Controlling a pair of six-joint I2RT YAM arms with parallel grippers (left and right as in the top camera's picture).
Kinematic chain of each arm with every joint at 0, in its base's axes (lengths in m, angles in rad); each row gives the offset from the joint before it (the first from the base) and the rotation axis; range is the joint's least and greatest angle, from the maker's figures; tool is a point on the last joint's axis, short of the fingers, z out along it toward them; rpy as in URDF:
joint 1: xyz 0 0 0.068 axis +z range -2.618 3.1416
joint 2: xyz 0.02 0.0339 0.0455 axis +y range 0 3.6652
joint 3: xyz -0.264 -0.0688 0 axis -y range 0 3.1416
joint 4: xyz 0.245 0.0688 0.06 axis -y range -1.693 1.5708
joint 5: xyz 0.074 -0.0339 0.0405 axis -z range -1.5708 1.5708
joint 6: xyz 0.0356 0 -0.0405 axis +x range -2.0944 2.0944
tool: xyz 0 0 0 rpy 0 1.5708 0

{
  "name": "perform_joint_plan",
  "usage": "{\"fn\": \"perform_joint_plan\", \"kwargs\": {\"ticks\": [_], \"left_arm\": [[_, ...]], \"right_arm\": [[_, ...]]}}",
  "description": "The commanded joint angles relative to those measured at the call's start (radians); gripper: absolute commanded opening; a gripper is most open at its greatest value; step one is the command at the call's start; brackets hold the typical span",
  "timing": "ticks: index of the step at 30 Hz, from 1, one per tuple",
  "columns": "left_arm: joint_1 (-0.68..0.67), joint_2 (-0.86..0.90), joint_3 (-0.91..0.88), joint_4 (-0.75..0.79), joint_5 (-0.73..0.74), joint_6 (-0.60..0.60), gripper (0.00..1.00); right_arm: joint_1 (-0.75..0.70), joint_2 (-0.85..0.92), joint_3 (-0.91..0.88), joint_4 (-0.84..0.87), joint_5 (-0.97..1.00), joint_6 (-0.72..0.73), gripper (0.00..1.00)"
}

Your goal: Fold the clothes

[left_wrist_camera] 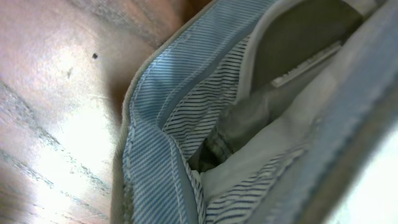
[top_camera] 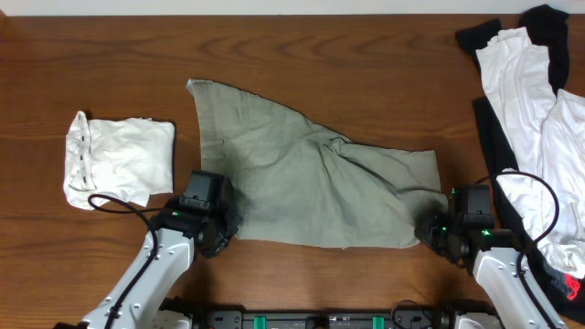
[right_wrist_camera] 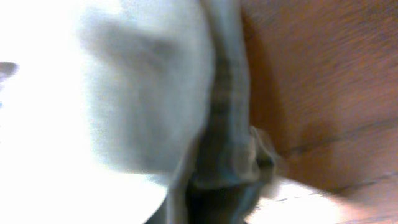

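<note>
The khaki garment (top_camera: 292, 183) lies spread and wrinkled on the wooden table (top_camera: 91, 55), with creases running toward its lower right corner. My left gripper (top_camera: 227, 224) is at its lower left edge. My right gripper (top_camera: 430, 233) is at its lower right corner. The left wrist view shows the garment's blue-striped inner lining (left_wrist_camera: 186, 124) very close up. The right wrist view shows a blurred fold of khaki cloth (right_wrist_camera: 217, 124) right at the jaws. The fingers themselves are hidden by cloth in both wrist views, and both grippers appear shut on the garment.
A folded white garment (top_camera: 119, 160) lies at the left. A loose pile of white and black clothes (top_camera: 530, 110) covers the right edge, beside my right arm. Bare wood runs along the far side of the table.
</note>
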Motion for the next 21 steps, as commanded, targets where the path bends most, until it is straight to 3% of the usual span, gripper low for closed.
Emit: {"fn": "perform_joint_plan", "kwargs": {"ticks": [1, 7, 12, 21], "left_arm": [[0.007, -0.036, 0.058, -0.021, -0.026, 0.123, 0.06], [0.007, -0.114, 0.298, -0.097, -0.035, 0.317, 0.06], [0.007, -0.137, 0.608, -0.218, -0.035, 0.481, 0.06], [0.007, -0.138, 1.081, -0.426, -0.036, 0.574, 0.06]], "right_arm": [[-0.003, -0.028, 0.071, -0.023, -0.026, -0.073, 0.01], [-0.003, -0.072, 0.428, -0.218, -0.025, -0.237, 0.01], [-0.004, -0.072, 0.801, -0.376, 0.035, -0.295, 0.01], [-0.004, -0.072, 1.194, -0.597, 0.089, -0.321, 0.01]]}}
